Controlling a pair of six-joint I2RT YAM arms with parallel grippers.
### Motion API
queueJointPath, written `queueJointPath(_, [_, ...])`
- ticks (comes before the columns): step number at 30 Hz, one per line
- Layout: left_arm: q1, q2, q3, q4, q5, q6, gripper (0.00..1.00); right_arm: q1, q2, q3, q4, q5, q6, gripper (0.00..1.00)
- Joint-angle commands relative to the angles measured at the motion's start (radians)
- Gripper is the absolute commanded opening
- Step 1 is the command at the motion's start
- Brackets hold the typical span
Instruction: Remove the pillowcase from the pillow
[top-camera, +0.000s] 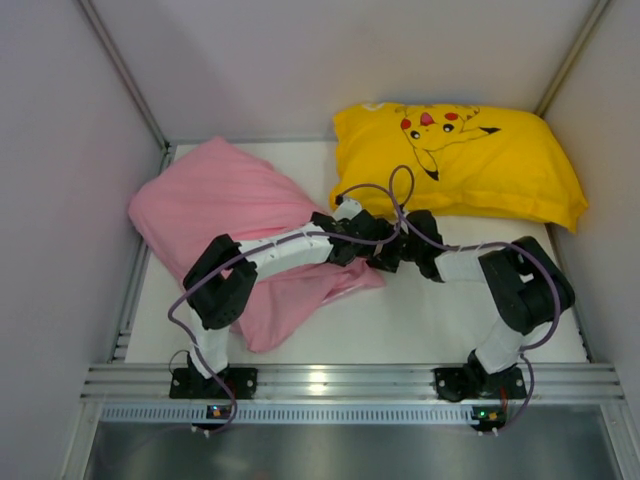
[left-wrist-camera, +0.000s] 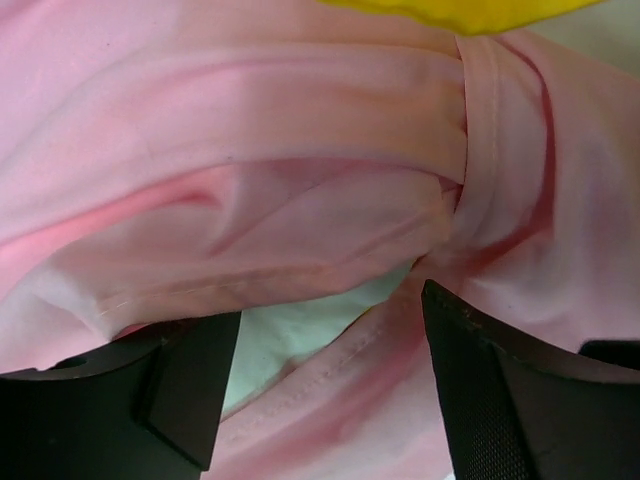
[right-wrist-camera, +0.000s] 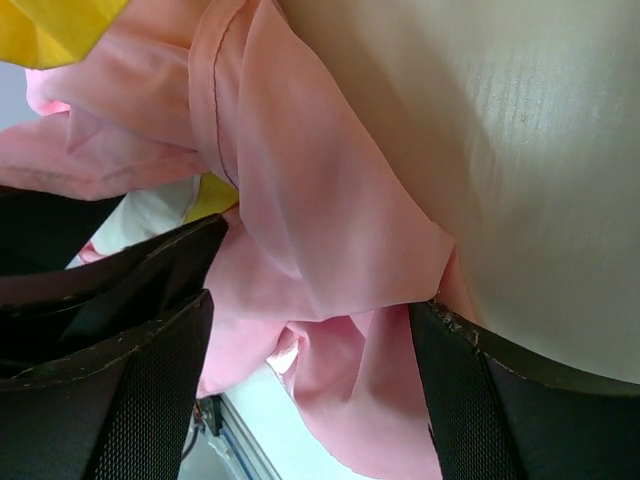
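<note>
The pink pillowcase (top-camera: 220, 200) covers the pillow at the left of the table, its open end pointing right. In the left wrist view the pink hem (left-wrist-camera: 330, 375) lies between the wide-apart fingers of my left gripper (left-wrist-camera: 330, 340), and the white pillow (left-wrist-camera: 300, 330) shows inside the opening. In the right wrist view a fold of pink cloth (right-wrist-camera: 330, 250) hangs between the open fingers of my right gripper (right-wrist-camera: 310, 340); a bit of white pillow with yellow trim (right-wrist-camera: 205, 197) shows behind. In the top view my left gripper (top-camera: 375, 252) and right gripper (top-camera: 405, 245) meet at the case's open end.
A yellow cartoon-print pillow (top-camera: 460, 160) lies at the back right, close behind both grippers. Walls enclose the table on the left, back and right. A metal rail (top-camera: 340, 382) runs along the near edge by the arm bases.
</note>
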Motion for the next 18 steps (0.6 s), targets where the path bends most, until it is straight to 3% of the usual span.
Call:
queueJointPath(1, [0.008,0.030,0.027,0.040,-0.104,0.021,0.77,-0.008,-0.019,-0.024,0.077,-0.014,0.002,0.75])
queueJointPath(5, [0.038,0.046,0.007,0.069,-0.127,0.024,0.77,-0.017,-0.047,-0.042,0.068,-0.012,-0.007,0.75])
queueJointPath(8, [0.054,0.027,-0.016,0.110,-0.133,0.032,0.71,-0.017,-0.050,-0.048,0.063,-0.012,-0.012,0.75])
queueJointPath(9, [0.055,0.020,-0.025,0.124,-0.135,0.035,0.57,-0.016,-0.051,-0.051,0.065,-0.014,-0.012,0.75])
queueJointPath(12, [0.075,0.000,-0.043,0.172,-0.126,0.055,0.33,-0.017,-0.053,-0.061,0.068,-0.014,-0.012,0.75])
queueJointPath(13, [0.087,-0.002,-0.043,0.175,-0.124,0.059,0.17,-0.017,-0.056,-0.062,0.069,-0.014,-0.012,0.75])
queueJointPath(15, [0.094,-0.007,-0.046,0.175,-0.127,0.065,0.00,-0.017,-0.062,-0.064,0.065,-0.014,-0.015,0.75])
queueJointPath(18, [0.095,-0.065,-0.087,0.187,-0.094,0.061,0.00,-0.019,-0.082,-0.065,0.053,-0.012,-0.028,0.75])
